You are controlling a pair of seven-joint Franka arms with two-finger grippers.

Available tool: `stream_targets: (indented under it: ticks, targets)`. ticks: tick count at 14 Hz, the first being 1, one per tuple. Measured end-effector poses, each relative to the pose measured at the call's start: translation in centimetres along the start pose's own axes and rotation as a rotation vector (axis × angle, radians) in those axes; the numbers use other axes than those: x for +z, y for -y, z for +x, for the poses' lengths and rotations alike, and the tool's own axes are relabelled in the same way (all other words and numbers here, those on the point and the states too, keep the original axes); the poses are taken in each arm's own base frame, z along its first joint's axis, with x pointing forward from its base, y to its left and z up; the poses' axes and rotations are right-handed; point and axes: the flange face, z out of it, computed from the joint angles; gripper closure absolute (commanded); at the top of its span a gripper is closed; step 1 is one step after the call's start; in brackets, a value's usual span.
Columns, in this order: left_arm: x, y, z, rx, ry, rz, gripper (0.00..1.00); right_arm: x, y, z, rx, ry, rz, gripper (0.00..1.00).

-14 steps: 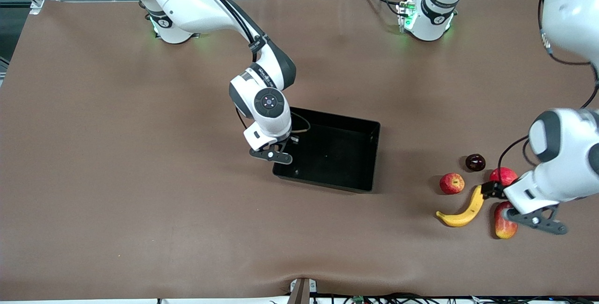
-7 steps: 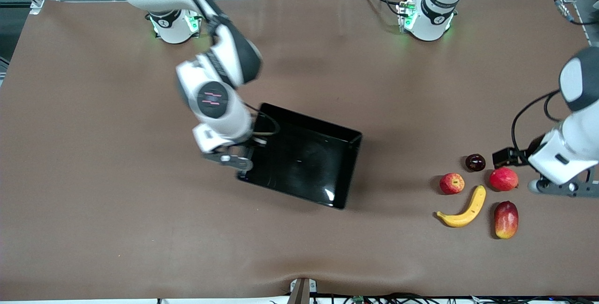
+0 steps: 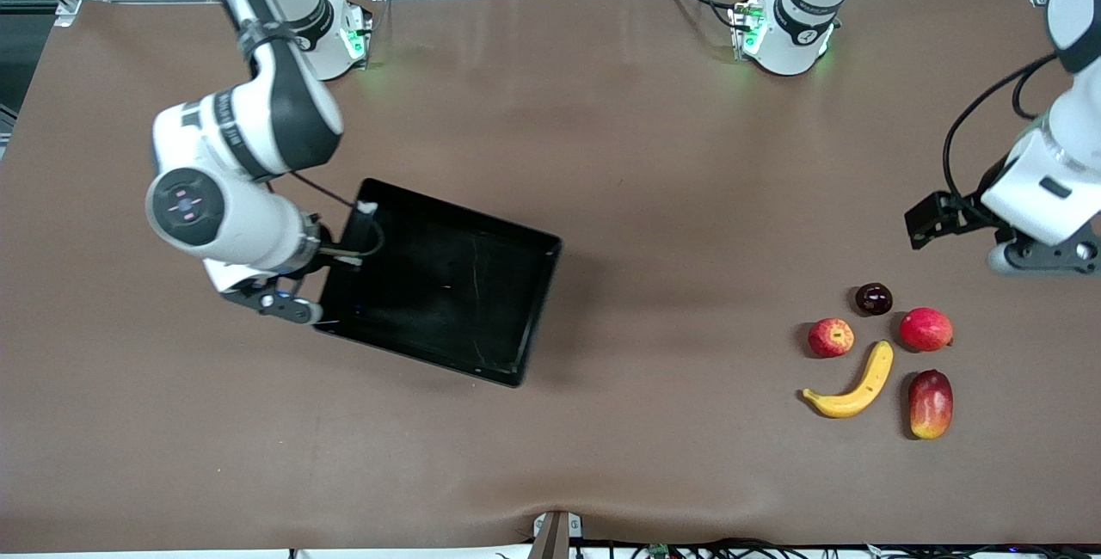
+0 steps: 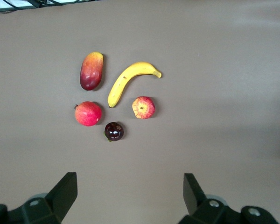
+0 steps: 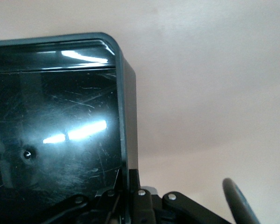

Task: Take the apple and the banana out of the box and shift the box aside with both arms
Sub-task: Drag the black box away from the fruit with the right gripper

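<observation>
The box, a glossy black tray, is toward the right arm's end of the table. My right gripper is shut on its short wall; the right wrist view shows the wall running down between the fingers of the right gripper. The yellow banana and the small red apple lie on the table toward the left arm's end. My left gripper hangs open and empty above the table beside the fruits. In the left wrist view, the banana and apple show ahead of the left gripper.
A red-yellow mango, a larger red round fruit and a small dark round fruit lie around the banana. Brown mat covers the table between the box and the fruits.
The right arm has carried the box toward its own end of the table, turning it a little. The left gripper has lifted off the fruit cluster and drawn back toward its base.
</observation>
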Motion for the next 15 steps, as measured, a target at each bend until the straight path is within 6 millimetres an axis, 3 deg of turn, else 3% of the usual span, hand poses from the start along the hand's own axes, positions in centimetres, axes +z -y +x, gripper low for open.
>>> stream_targets:
  ticks: [4, 8, 10, 12, 15]
  targets:
    - [-1.5, -0.5, -1.3, 0.005, 0.015, 0.007, 0.0, 0.8, -13.9, 3.0, -0.071, 0.027, 0.036, 1.0]
    - [-4.5, -1.6, -3.6, 0.001, 0.005, -0.022, 0.0, 3.2, -24.9, 4.9, -0.196, -0.021, 0.076, 1.0]
    - [-4.4, -1.0, -4.8, -0.019, 0.009, -0.05, 0.0, 4.8, -30.3, 5.6, -0.22, -0.042, 0.089, 1.0]
    - [-3.3, -0.1, -6.0, -0.033, 0.005, -0.051, 0.0, 7.3, -33.9, 5.9, -0.227, -0.056, 0.096, 1.0]
    - [-2.7, 1.0, -7.3, -0.016, 0.002, -0.052, 0.0, 12.8, -35.3, 5.9, -0.216, -0.105, 0.087, 1.0]
